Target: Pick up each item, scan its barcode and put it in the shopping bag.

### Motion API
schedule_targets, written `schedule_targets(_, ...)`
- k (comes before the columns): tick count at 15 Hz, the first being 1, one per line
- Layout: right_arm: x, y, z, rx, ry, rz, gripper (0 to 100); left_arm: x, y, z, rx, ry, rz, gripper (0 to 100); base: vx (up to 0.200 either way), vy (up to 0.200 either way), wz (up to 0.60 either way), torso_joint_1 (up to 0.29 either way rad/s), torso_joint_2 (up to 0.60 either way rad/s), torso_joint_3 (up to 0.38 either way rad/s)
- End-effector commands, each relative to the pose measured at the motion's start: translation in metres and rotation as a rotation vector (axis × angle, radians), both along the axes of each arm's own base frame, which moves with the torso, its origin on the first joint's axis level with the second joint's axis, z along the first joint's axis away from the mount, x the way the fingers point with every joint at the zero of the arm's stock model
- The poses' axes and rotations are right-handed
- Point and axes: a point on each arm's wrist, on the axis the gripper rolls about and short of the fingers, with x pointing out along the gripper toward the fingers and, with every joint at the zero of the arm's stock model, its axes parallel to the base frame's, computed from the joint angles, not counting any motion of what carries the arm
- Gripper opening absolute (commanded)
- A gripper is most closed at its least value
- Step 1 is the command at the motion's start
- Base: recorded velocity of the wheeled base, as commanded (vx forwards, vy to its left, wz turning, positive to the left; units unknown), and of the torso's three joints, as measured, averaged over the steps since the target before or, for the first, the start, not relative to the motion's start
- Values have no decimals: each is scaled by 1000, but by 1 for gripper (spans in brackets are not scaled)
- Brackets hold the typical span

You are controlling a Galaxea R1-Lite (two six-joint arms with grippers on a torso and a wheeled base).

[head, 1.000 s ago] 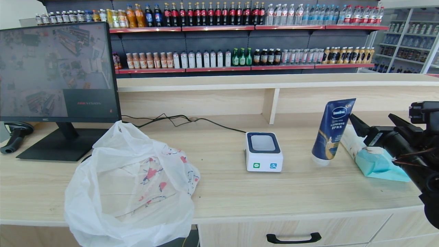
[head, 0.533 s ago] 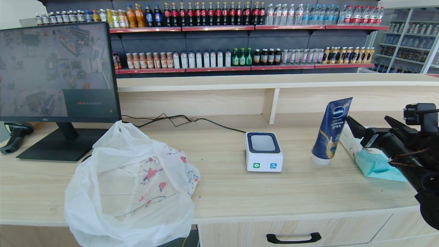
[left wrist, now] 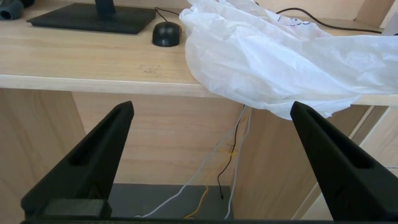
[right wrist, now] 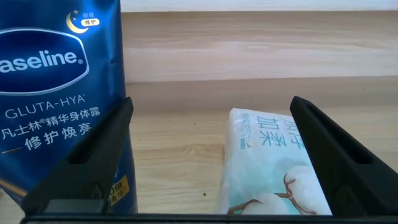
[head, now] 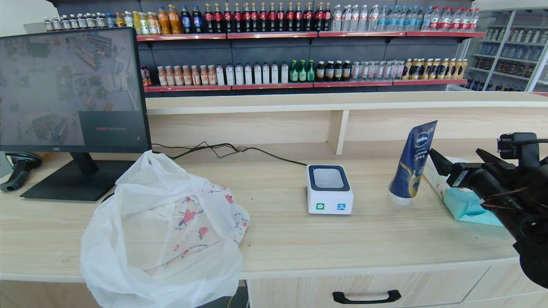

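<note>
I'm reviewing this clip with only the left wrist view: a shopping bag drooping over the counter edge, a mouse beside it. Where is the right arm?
Observer: The right pincer is open and empty at the right end of the counter, beside a blue lotion tube standing on its cap.
Operator: Any other item there?
Observer: A tissue pack lies flat to the right of the tube, partly under the right arm.
Operator: Where's the scanner?
Observer: A white barcode scanner sits on the counter between the shopping bag and the tube.
</note>
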Motion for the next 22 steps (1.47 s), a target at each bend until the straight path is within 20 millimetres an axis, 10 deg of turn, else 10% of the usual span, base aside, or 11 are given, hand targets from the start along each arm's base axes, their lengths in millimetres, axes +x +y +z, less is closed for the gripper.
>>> schedule_targets(1, 2, 0, -3, 0, 7, 0, 100, 0, 0, 0, 0, -2, 0, 100, 0, 0, 0, 0, 0, 0)
schedule_targets(22, -1, -2, 19, -11, -77, -5, 100, 0, 0, 0, 0, -2, 0, 100, 0, 0, 0, 0, 0, 0)
